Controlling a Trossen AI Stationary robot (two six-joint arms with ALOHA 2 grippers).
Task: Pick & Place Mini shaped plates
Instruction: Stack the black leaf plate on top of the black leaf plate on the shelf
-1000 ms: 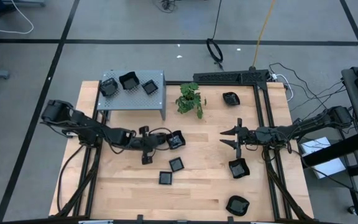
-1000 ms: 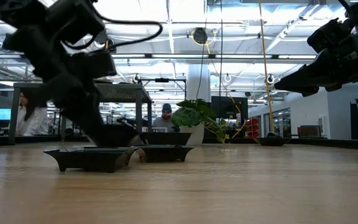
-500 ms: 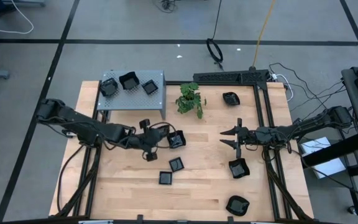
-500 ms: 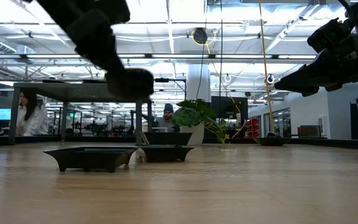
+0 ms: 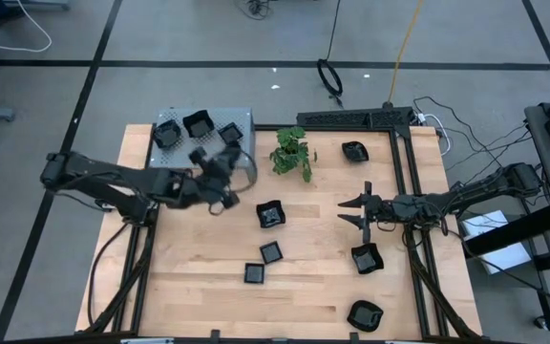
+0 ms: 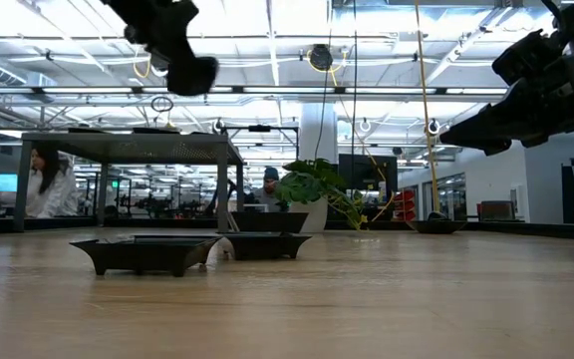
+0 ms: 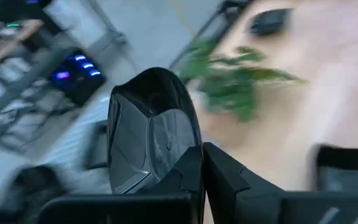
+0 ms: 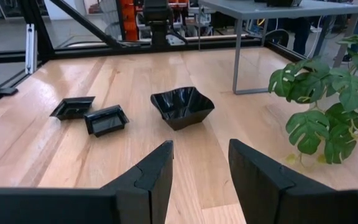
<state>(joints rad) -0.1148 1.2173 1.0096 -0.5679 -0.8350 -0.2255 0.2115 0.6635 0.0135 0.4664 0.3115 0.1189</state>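
My left gripper (image 5: 208,161) is raised beside the near edge of the grey perforated shelf (image 5: 187,148) and is shut on one glossy black mini plate (image 7: 151,134). In the low view it hangs high over the table (image 6: 182,60). Three plates (image 5: 197,124) sit on the shelf top. Three more lie flat on the wood at mid-table (image 5: 270,215), (image 5: 271,252), (image 5: 253,272). My right gripper (image 5: 344,212) hovers open over the table's right half, pointing left toward a wavy plate (image 8: 182,107). It touches nothing. My left gripper pinches the plate by the rim nearest the wrist (image 7: 182,171), between its two fingers (image 7: 225,177). The plate is lifted clear of the table. It stands tilted on edge beyond the fingertips, with its hollow side facing the wrist camera.
A small green potted plant (image 5: 292,153) stands just right of the shelf. More black plates lie on the right side (image 5: 355,150), (image 5: 366,258), (image 5: 365,314). A black frame rail (image 5: 356,118) runs along the far edge. People show in the room behind (image 6: 48,189).
My left gripper has risen from table height near the mid-table plates. It has swung toward the far-left, up to the shelf, carrying the plate clear of the table. The three plates at mid-table stay where they were. The right arm has kept still.
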